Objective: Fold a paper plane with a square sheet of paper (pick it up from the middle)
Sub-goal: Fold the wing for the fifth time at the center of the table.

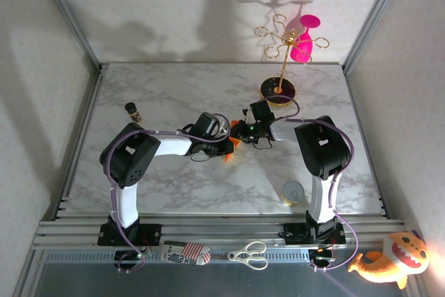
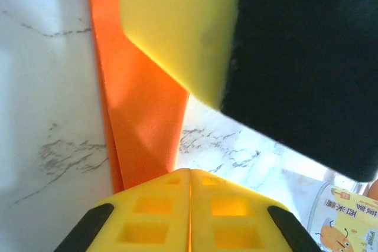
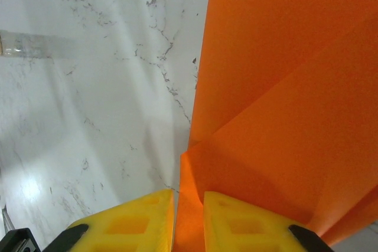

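Note:
The bright-orange square sheet of paper (image 1: 235, 142) is folded into a narrow creased strip and held up over the middle of the marble table (image 1: 174, 193), between both grippers. In the left wrist view the paper (image 2: 142, 104) runs upward from my left gripper (image 2: 189, 172), whose yellow fingers are pressed together with a thin orange sliver in the seam. One yellow finger (image 2: 177, 28) of the right gripper hangs close above it. In the right wrist view a folded edge of the paper (image 3: 283, 98) stands between the fingers of my right gripper (image 3: 189, 196), which are partly open around it.
A gold stand with a black round base (image 1: 279, 89) and a pink glass (image 1: 303, 39) stands at the back right. A small dark bottle (image 1: 132, 110) is at the left and a small can (image 1: 293, 193) at the front right. Scissors (image 1: 249, 255) and an orange plush toy (image 1: 391, 261) lie off the table's near edge.

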`<state>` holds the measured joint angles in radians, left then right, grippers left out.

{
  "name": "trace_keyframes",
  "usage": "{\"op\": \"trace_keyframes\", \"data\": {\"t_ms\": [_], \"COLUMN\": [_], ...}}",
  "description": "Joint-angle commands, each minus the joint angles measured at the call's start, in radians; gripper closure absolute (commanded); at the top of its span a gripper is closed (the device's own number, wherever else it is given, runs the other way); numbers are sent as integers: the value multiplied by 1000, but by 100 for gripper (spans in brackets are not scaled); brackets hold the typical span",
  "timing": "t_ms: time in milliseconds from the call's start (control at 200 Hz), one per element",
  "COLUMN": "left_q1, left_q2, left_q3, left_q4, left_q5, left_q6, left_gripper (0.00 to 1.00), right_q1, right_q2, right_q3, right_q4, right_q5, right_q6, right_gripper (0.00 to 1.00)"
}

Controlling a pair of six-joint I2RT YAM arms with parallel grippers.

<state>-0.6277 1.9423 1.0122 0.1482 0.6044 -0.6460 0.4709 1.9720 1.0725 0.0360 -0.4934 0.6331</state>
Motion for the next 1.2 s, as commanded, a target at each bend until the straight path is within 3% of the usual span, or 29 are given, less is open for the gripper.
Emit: {"op": "trace_keyframes", "data": {"t_ms": [0, 556, 1197], "left_q1": [-10, -13, -38], "left_q2": [12, 15, -27], "left_q3": [-18, -26, -47], "left_q4": [-32, -87, -247], "left_q5": [-15, -54, -102], "left_q6": [23, 58, 145], "left_gripper": [93, 96, 99], "right_q1": [-3, -3, -3], "right_q2": [95, 124, 133], "right_q3": [-19, 18, 23], "right_q4": [-104, -192, -208], "right_q5": [121, 195, 207], "right_q6": [-13, 6, 10], "right_gripper": [78, 87, 88]}}
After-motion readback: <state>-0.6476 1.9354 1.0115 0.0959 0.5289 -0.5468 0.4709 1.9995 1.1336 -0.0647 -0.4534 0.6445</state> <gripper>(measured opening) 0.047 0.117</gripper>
